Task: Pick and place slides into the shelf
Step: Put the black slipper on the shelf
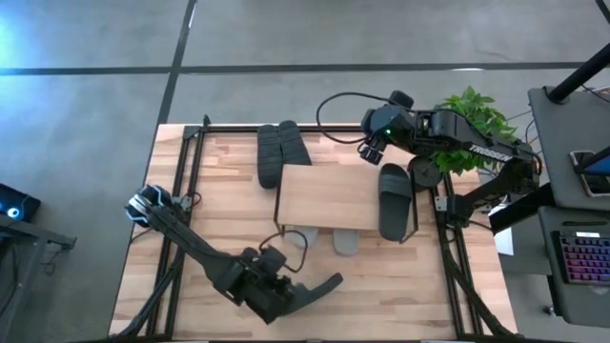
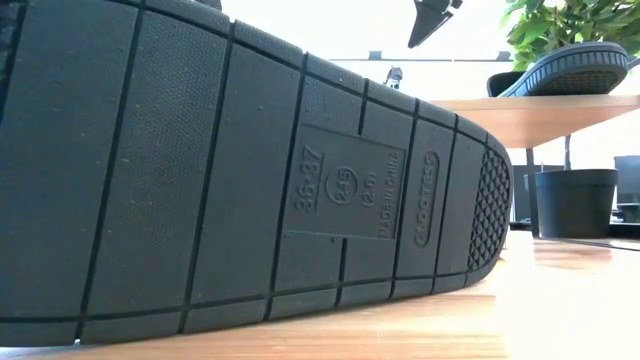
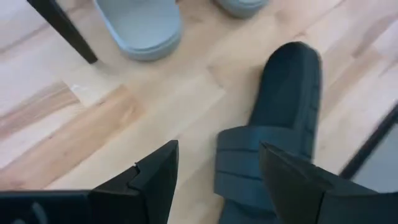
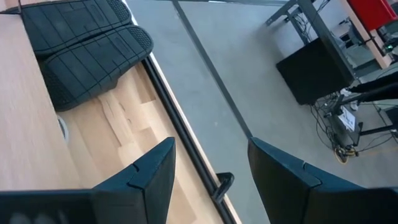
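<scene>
Left gripper [image 1: 303, 297] hangs low over the near edge of the table [image 1: 219, 191] in the high view, fingers spread and holding nothing, a dark slide [image 1: 322, 288] lying just beside its tip. The right gripper [image 1: 370, 148] hovers at the far side, also spread and empty. The shelf [image 1: 324, 196] sits mid-table, its pale wooden top board bare except at its right end, where one dark slide [image 1: 395, 198] lies lengthwise. Two light grey slides [image 1: 324, 238] poke their toes out from the lower level. Two dark slides [image 1: 282, 152] lie sole-up behind the shelf, beside each other. My judgement: three are shelved, three are left.

From table height, a black ribbed rubber sole [image 2: 250, 190] fills the picture, with pebbled panels, moulded size marks and a cross-hatched toe; beyond it a dark slide [image 2: 570, 68] rests on the board.

Past the left wrist's open fingers [image 3: 155, 177], the strap of the near slide [image 3: 273, 149] shows wide, ridged and matte, with smooth grey toes [image 3: 140, 28] farther off.

Beyond the right wrist's left finger the two upturned soles [image 4: 84, 46] show grooved tread.
</scene>
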Controlling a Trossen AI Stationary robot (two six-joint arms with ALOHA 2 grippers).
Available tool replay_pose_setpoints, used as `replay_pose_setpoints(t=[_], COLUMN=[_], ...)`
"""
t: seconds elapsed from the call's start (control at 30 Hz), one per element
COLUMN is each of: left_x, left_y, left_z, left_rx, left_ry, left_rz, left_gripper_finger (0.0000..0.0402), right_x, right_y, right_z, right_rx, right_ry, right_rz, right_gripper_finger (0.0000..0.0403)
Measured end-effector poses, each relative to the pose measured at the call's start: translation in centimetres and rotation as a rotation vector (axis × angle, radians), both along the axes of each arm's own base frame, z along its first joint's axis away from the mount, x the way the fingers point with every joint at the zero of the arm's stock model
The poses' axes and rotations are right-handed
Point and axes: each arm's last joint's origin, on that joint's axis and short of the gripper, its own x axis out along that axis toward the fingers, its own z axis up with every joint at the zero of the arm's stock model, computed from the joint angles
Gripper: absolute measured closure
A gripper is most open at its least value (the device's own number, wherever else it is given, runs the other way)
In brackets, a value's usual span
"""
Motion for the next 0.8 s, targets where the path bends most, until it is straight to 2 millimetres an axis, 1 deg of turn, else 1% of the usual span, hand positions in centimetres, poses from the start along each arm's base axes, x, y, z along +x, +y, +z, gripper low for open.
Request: replay_pose_setpoints(t=[0.07, 0.13, 0.23, 0.27, 0.33, 0.43, 0.6, 0.7, 0.8], left_x=[0.4, 1.2, 2.6, 3.1, 3.7, 3.7, 3.1, 2.9, 3.1], left_y=[0.0, -0.2, -1.5, -1.9, -2.7, -3.4, -4.4, -4.6, -5.0], left_z=[-0.8, -2.2, -3.7, -3.9, -3.7, -3.6, -3.4, -3.4, -3.0], left_rx=[0.006, -0.007, -0.090, -0.120, -0.193, -0.235, -0.301, -0.343, -0.376], left_ry=[0.022, 0.044, 0.026, 0.007, -0.042, -0.060, -0.027, -0.015, -0.054], left_rz=[0.003, -0.020, -0.122, -0.160, -0.226, -0.269, -0.329, -0.310, -0.319], left_gripper_finger=[0.0197, 0.0197, 0.0197, 0.0197, 0.0197, 0.0197, 0.0197, 0.0197, 0.0197], right_x=[0.0, -0.1, -0.1, -0.2, -0.2, -0.2, -0.2, -0.2, -0.3], right_y=[-0.1, -0.2, -0.3, -0.4, -0.5, -0.7, -1.0, -1.1, -1.2], right_z=[0.0, 0.0, 0.0, -0.1, -0.1, -0.1, -0.2, -0.1, -0.1], right_rx=[0.000, 0.000, 0.002, 0.002, -0.002, -0.008, -0.009, -0.010, -0.009], right_ry=[0.000, 0.002, 0.007, 0.008, 0.016, 0.025, 0.031, 0.031, 0.031], right_rz=[-0.004, -0.009, -0.012, -0.015, -0.014, -0.013, -0.020, -0.024, -0.028], right_gripper_finger=[0.0209, 0.0209, 0.0209, 0.0209, 0.0209, 0.0209, 0.0209, 0.0209, 0.0209])
